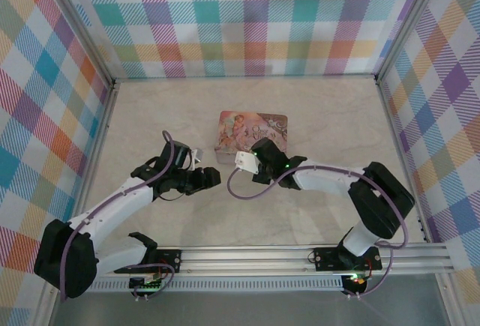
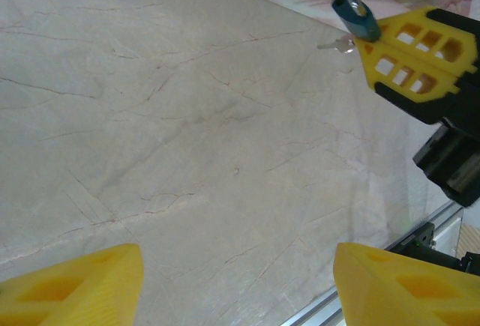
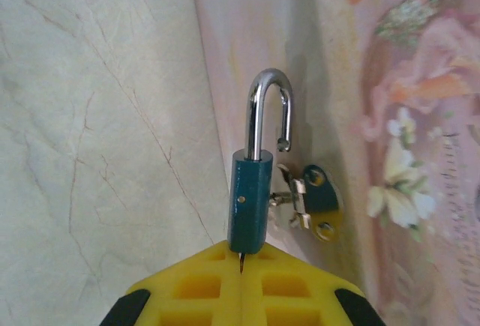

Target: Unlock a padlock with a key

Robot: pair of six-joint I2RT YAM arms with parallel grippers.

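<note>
From above, the left gripper [image 1: 212, 179] hung open and empty, just left of the right gripper [image 1: 236, 159] at the tin's [image 1: 255, 130] near edge. Its wrist view showed the padlock [image 2: 352, 11] ahead and to the right, a key [image 2: 341, 43] beside it. The right wrist view showed closed fingers pinching the key in the lock's body, and one leg of the shackle [image 3: 268, 109] looked free, so unlocking seemed done and the next move was probably a gentle set-down.
</note>
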